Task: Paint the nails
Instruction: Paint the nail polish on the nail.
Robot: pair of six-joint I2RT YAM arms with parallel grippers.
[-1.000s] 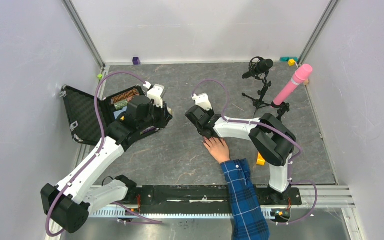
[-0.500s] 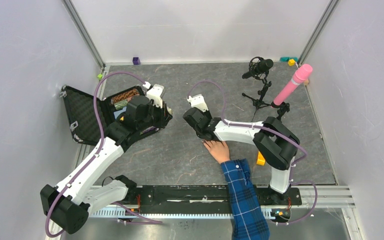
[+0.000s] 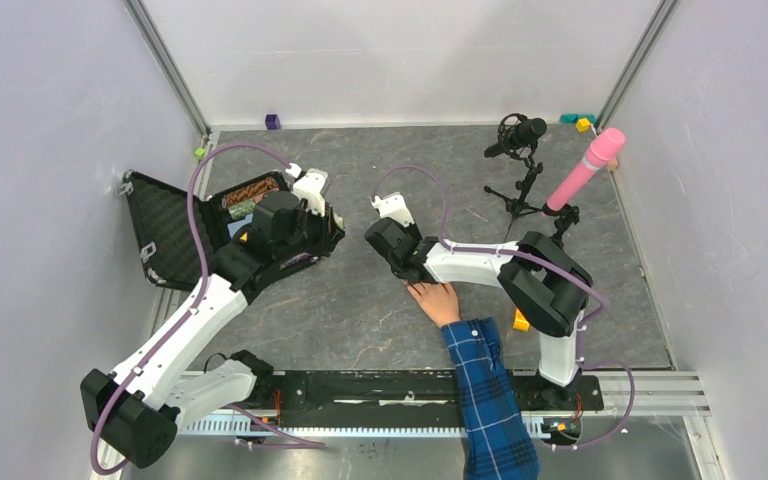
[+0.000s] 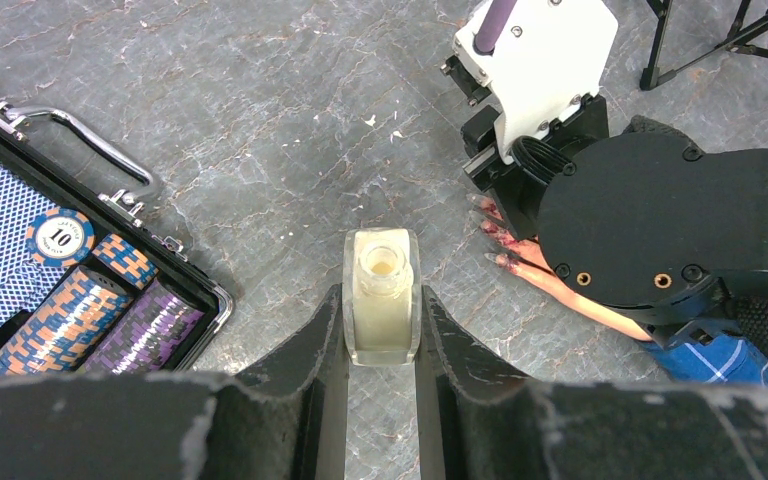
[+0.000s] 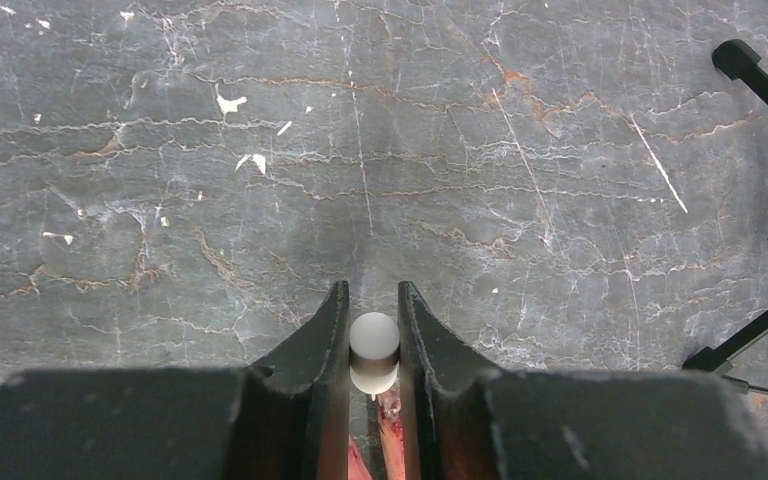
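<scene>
number "10" in dark print on white centre of a round poker chip (image 4: 60, 237), chip lying face up in open black case (image 4: 188, 272), beside striped chip rows (image 4: 70, 318) whose edge markings carry nothing legible

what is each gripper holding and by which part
The left gripper clamps the open bottle by its side walls; the right gripper pinches the white round cap by its sides.

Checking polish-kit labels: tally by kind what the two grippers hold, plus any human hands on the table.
Open bottle: 1
White round cap: 1
Human hand: 1
Total: 3
</scene>
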